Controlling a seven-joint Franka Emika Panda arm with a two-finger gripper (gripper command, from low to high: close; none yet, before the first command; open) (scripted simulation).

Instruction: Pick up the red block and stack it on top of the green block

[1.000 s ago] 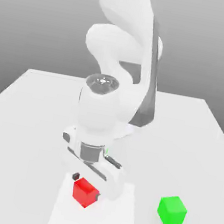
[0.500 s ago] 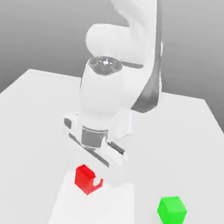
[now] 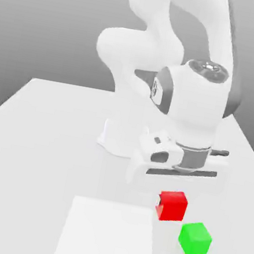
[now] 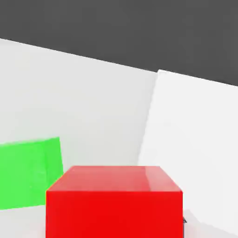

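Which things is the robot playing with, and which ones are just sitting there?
Part of the job:
- red block, held in the gripper
- green block, on the table, waiting for the red one

Just there:
- table
- white square patch on the table

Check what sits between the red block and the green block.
Nothing: in the exterior view the red block, held in the end effector, hangs close to the green block, with a bare sliver of table between.
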